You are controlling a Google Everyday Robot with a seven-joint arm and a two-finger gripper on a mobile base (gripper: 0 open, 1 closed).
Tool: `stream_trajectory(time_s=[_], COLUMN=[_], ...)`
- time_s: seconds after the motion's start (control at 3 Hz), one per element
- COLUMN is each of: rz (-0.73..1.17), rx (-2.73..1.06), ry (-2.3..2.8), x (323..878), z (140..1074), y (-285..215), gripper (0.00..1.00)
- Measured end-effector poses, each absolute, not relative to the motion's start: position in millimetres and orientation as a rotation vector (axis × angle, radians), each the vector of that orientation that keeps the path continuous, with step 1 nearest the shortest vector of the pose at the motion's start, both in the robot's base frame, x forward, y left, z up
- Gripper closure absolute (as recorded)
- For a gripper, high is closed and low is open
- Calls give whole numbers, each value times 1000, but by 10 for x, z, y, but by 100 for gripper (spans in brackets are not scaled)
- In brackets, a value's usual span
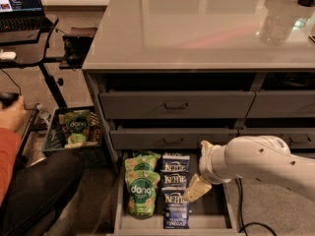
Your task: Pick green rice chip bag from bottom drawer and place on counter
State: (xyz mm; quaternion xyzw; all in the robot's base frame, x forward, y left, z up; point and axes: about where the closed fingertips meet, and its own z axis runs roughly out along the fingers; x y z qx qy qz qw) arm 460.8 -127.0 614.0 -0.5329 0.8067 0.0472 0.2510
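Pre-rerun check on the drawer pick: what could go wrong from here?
1. The pincer hangs over the right side of the drawer, next to the blue chip bags, not over the green bag; it may grab a blue one.
2. A second green bag lies right behind the first; both could drag along.
3. The closed drawer front sits just above; lifting toward the counter could catch on it.
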Motion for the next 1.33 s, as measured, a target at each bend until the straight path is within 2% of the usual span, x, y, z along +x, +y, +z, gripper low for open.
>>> stream_trajectory(time_s=[0.33,0.67,1.33], rz=[188,276,424], rx=[-1455,-1414,-1327], ry=[2187,2188,2065], x=[4605,4644,5095], z=[5998,5449,4508], y=[-1199,-1087,-724], gripper=[0,0,0])
